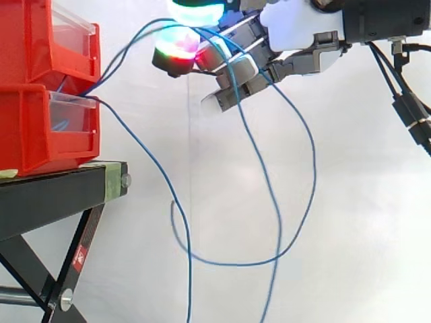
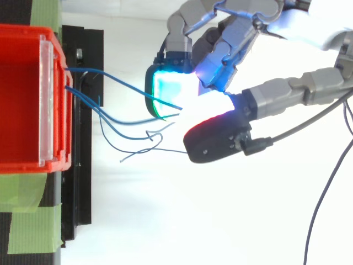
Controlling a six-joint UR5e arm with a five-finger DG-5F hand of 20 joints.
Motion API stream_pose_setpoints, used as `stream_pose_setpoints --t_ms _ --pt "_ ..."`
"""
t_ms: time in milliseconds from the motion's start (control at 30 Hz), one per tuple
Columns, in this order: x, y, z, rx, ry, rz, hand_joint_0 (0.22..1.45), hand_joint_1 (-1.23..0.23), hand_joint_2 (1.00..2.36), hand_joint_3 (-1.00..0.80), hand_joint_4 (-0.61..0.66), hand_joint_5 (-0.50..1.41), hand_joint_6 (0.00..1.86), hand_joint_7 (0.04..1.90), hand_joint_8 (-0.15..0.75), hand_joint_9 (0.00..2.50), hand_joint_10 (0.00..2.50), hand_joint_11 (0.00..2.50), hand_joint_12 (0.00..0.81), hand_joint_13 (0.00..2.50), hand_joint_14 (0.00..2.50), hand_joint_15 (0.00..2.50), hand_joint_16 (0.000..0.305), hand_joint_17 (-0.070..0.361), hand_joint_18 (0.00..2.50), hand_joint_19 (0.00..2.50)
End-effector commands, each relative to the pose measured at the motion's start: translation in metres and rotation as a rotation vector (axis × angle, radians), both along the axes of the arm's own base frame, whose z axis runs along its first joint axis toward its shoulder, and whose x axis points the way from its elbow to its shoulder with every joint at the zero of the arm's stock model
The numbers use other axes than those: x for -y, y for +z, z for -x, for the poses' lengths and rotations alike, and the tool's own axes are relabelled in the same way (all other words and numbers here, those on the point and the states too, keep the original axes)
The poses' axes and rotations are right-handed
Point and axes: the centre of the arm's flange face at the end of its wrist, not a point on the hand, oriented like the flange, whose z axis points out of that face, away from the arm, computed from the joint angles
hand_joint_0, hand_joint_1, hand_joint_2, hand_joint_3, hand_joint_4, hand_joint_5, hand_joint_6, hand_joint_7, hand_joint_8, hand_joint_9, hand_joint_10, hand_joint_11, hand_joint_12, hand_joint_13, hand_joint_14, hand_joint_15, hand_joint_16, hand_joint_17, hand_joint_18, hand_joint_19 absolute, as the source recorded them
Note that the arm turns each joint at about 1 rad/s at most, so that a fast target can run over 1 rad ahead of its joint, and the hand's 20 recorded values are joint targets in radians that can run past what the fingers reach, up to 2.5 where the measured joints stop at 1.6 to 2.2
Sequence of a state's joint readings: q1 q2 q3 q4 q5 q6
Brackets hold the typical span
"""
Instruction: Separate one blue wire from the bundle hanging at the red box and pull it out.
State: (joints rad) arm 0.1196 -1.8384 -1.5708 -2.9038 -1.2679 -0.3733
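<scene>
Two red boxes point(image 1: 34, 128) sit stacked at the end of the black stand point(image 1: 54, 195). Blue wires point(image 1: 313, 155) come out of the boxes' fronts. Some rise to the hand point(image 1: 289, 30), which is up high, away from the stand. The fingers point(image 1: 232, 94) are curled, and the wires pass between them beside the green and red glowing pads. From there the wires hang in long loops before the curtain. Another wire drops straight from the lower box past the stand's edge.
</scene>
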Motion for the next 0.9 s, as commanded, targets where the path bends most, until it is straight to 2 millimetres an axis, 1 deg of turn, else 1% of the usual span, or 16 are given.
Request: stream_pose_setpoints --t_ms 0,133,333,433,600,700,867 --pt "0.0001 -0.0012 0.0001 -0.002 -0.001 0.000 0.57 -0.97 1.02 -0.28 0.26 -0.24 0.89 0.96 0.345 1.00 0.02 1.37 0.446 1.26 0.02 1.33 0.064 0.143 0.68 0.39" --pt "-0.0001 0.0004 0.0001 0.001 0.001 -0.001 0.58 -0.98 1.01 -0.32 0.26 -0.24 0.89 0.96 0.344 0.99 0.02 1.36 0.436 1.25 0.02 1.34 0.063 0.143 0.68 0.38" --pt "-0.0001 -0.0003 -0.0004 0.001 0.001 -0.001 0.58 -0.99 1.01 -0.33 0.26 -0.24 0.89 0.96 0.343 0.98 0.02 1.37 0.444 1.25 0.02 1.33 0.063 0.143 0.67 0.38" --pt "-0.0002 -0.0002 -0.0005 0.002 0.001 -0.001 0.57 -0.98 1.01 -0.41 0.26 -0.24 0.89 0.95 0.346 0.98 0.02 1.35 0.444 1.24 0.02 1.33 0.063 0.143 0.67 0.39" --pt "-0.0002 -0.0002 -0.0005 0.002 0.001 0.001 0.57 -0.99 1.00 -0.45 0.27 -0.24 0.89 0.94 0.346 0.98 0.02 1.34 0.447 1.24 0.02 1.32 0.063 0.143 0.67 0.38" --pt "0.0000 -0.0002 -0.0005 0.002 -0.001 0.001 0.57 -0.96 1.01 -0.42 0.26 -0.24 0.89 0.93 0.349 1.00 0.02 1.35 0.450 1.26 0.02 1.32 0.063 0.142 0.68 0.40" --pt "0.0000 -0.0002 -0.0005 0.002 -0.001 0.001 0.57 -0.84 1.01 -0.38 0.24 -0.21 0.89 0.93 0.357 1.14 0.02 1.36 0.444 1.33 0.02 1.33 0.060 0.134 0.71 0.45"
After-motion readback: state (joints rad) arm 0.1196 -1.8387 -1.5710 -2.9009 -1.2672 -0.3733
